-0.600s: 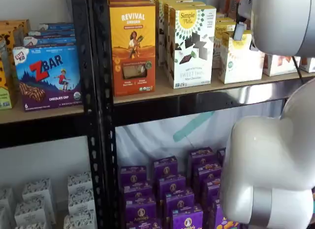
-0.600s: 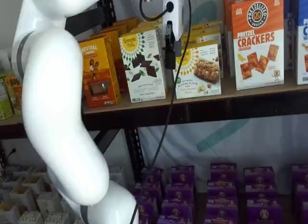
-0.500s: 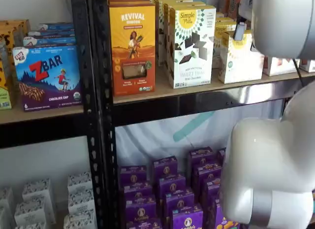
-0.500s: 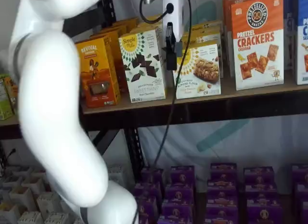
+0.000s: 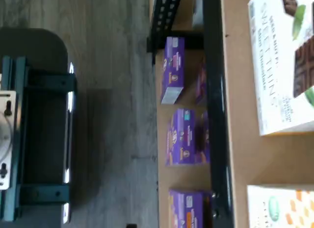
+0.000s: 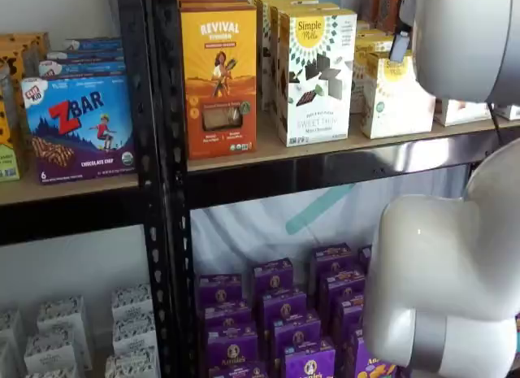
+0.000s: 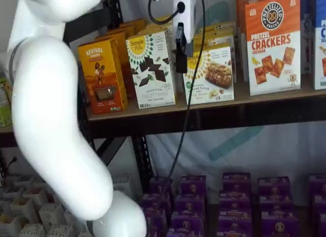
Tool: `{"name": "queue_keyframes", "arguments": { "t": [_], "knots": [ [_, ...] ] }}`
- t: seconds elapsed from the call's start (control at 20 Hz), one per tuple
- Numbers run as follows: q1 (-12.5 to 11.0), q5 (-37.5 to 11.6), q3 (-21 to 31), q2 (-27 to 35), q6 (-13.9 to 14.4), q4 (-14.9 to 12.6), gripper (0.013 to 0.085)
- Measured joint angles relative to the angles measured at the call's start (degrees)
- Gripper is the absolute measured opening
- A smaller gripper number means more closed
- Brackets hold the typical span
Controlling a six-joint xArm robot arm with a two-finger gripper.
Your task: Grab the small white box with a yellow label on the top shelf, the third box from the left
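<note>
The small white box [image 7: 211, 74] stands at the front of the top shelf [image 7: 153, 109], right of the taller white box with dark cookie shapes [image 7: 152, 69]. It also shows in a shelf view [image 6: 396, 97] and in the wrist view [image 5: 279, 208]. My gripper [image 7: 181, 63] hangs in front of the small box's upper left edge, its white body above. Its black fingers show as one dark strip with no visible gap. In a shelf view only a dark finger [image 6: 399, 46] shows above the box, under the white arm.
An orange Revival box [image 6: 219, 69] stands left of the tall white box. Pretzel Crackers boxes [image 7: 272, 43] stand to the right. Purple boxes [image 6: 280, 313] fill the lower shelf. A black upright [image 6: 154, 183] divides the bays, with a Zbar box [image 6: 79, 126] beyond it.
The arm's large white links have shifted slightly. The gripper stays at the small white box's top edge, moved only a little.
</note>
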Motion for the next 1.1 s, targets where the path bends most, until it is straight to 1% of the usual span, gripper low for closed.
{"name": "queue_keyframes", "arguments": {
  "t": [0.1, 0.25, 0.35, 0.45, 0.55, 0.7, 0.95, 1.1],
  "knots": [
    [-1.1, -0.2, -0.7, 0.4, -0.4, 2.1, 0.0850],
    [-2.1, -1.8, -0.7, 0.5, -0.7, 4.7, 0.0850],
    [-2.5, -3.4, -0.5, 0.6, -0.7, 6.5, 0.0850],
    [-2.5, -5.5, 0.2, 0.3, -0.7, 7.5, 0.0850],
    [-1.8, -8.3, 1.0, 0.2, -0.6, 7.5, 0.0850],
    [-0.5, -11.0, 1.4, 0.9, -0.3, 6.7, 0.0850],
    [1.2, -13.0, 0.7, 3.3, 0.2, 4.3, 0.0850],
    [1.7, -14.1, 0.5, 4.5, 0.2, 3.3, 0.0850]
  ]
}}
